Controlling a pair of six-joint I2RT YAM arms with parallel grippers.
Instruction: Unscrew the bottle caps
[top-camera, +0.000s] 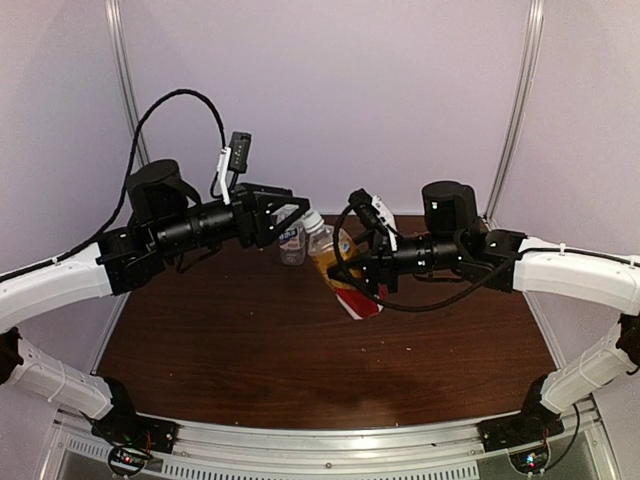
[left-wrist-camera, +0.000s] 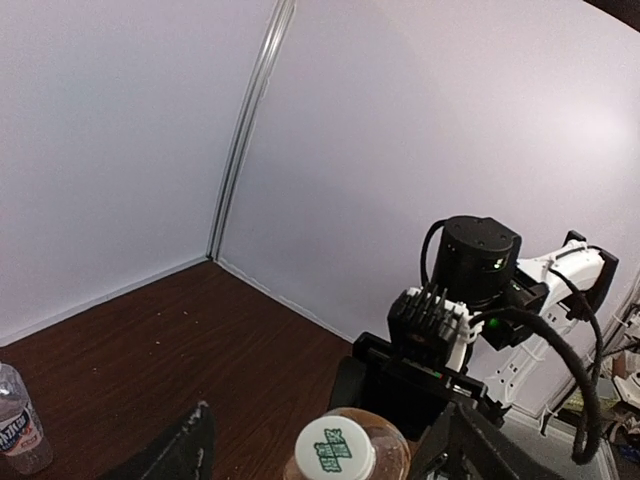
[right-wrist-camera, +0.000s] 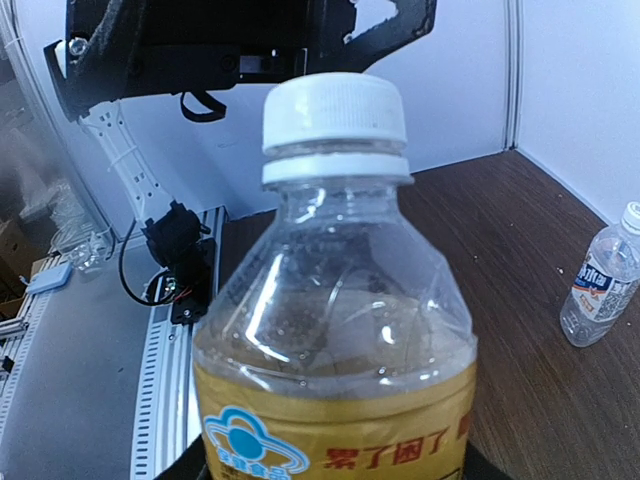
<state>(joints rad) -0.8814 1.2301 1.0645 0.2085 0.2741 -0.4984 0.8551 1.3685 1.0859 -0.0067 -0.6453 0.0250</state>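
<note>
The right pincer (top-camera: 357, 272) is pinching the amber bottle (right-wrist-camera: 335, 330) around its labelled body. The bottle is lifted off the surface (top-camera: 250, 350) and tilted, with its neck leaning away from this pincer towards the other arm. In the right wrist view the bottle fills the frame. Clear shoulders rise above the liquid, and a yellow label carries red characters and a blue emblem. The pincer's own fingers are almost wholly hidden behind the bottle at the bottom edge.

The left pincer (left-wrist-camera: 325, 442) is spread. Its dark fingers (left-wrist-camera: 192, 450) stand on either side of the cap (right-wrist-camera: 335, 110), with a gap showing on each side, so they do not touch it. The cap is white with green print on top, sits on the neck, and lies midway between the fingers. From the right wrist, the left pincer hangs just beyond the cap.

The clear bottle (right-wrist-camera: 598, 290) stands upright on the surface. It is outside the left pincer's span, down to its left side, and near the held bottle without touching it. Its own white top (right-wrist-camera: 632, 215) is on.
</note>
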